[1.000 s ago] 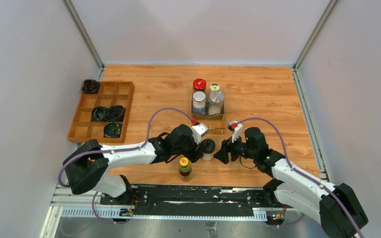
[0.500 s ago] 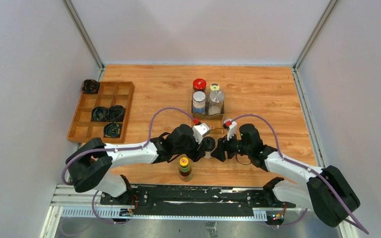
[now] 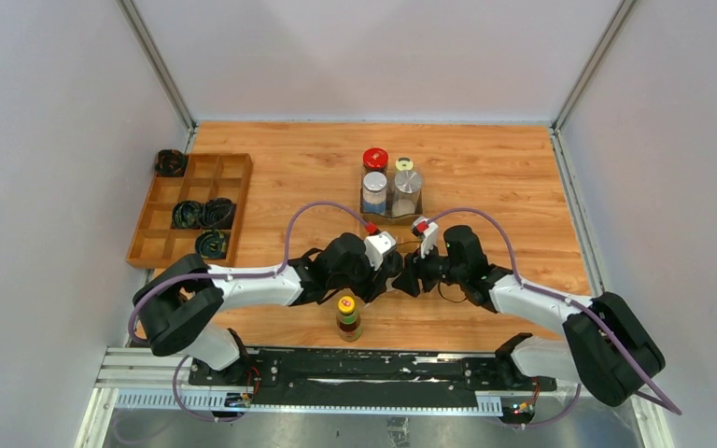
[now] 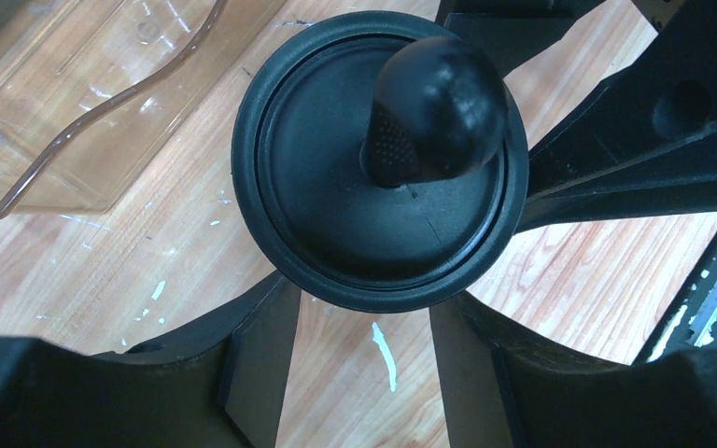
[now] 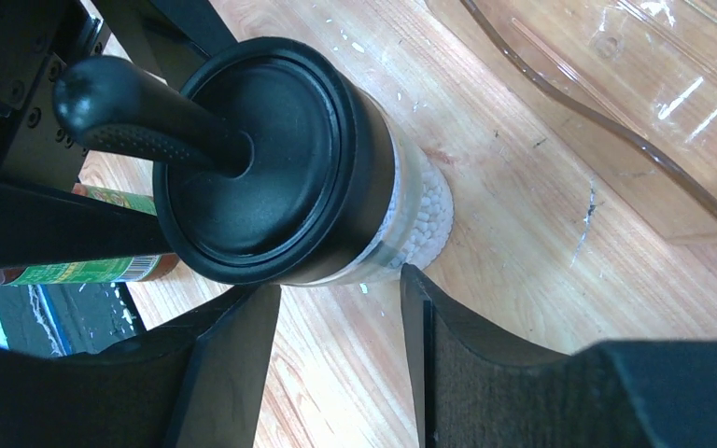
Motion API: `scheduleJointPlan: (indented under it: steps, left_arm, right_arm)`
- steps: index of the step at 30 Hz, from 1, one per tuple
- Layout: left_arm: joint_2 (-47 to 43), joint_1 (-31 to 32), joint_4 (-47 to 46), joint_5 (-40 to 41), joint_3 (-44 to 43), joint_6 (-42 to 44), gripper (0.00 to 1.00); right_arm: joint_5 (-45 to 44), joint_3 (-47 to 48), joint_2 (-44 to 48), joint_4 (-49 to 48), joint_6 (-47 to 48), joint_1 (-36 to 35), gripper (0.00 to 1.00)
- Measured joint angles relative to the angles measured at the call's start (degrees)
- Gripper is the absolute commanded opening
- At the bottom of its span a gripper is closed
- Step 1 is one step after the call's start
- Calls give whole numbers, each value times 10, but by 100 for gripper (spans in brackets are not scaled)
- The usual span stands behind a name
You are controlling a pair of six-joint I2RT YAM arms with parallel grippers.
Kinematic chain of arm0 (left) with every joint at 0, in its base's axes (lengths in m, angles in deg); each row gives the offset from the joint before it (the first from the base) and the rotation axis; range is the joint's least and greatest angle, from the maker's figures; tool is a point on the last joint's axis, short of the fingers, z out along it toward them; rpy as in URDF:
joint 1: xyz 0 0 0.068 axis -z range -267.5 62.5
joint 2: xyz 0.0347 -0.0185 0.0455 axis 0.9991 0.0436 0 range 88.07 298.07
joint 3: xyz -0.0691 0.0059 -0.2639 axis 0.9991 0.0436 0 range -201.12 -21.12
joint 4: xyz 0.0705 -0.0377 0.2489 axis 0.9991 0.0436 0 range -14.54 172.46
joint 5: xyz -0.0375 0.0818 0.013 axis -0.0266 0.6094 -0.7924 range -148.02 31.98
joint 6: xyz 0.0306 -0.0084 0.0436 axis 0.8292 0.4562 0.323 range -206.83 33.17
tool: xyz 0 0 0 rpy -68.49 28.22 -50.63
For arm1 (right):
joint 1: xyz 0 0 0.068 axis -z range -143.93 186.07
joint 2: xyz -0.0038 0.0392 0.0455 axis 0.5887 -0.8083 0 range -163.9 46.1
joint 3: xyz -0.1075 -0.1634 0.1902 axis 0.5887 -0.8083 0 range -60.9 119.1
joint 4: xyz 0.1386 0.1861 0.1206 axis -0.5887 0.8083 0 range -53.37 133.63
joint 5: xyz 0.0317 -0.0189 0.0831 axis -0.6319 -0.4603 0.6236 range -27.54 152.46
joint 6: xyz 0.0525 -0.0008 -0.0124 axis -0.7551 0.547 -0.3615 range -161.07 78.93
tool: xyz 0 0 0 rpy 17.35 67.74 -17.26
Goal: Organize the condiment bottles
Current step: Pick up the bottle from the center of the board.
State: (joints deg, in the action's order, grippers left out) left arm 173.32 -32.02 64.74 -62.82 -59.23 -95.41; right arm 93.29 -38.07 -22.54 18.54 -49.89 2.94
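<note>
The left fingers (image 4: 252, 373) pinch a clear, black-capped jar of white granules (image 5: 317, 168) on the wooden desk (image 3: 485, 168) as the right fingers (image 5: 233, 373) stand spread at its sides.

The black-capped clear jar of white grains (image 4: 308, 205) hides its own body under its wide lid in the left wrist view, so finger contact cannot be told. From above, at the worktop's 6 o'clock, the left hand (image 3: 387, 269) and right hand (image 3: 408, 276) nearly cover it. In the right wrist view, the yellow-capped brown sauce bottle (image 5: 93, 272) is cut off at 9 o'clock and the clear plastic tray (image 5: 672, 84) at 2 o'clock.
</note>
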Motion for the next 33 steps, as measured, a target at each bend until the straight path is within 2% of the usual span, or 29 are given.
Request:
scheduleJointPlan:
  steps: [12, 33]
  left_arm:
    - [5, -10, 0, 2, 0, 9, 50]
    - [4, -12, 8, 12, 0, 9, 51]
  right_arm:
    - [7, 3, -14, -12, 7, -1, 52]
    - [4, 35, -14, 8, 16, -6, 52]
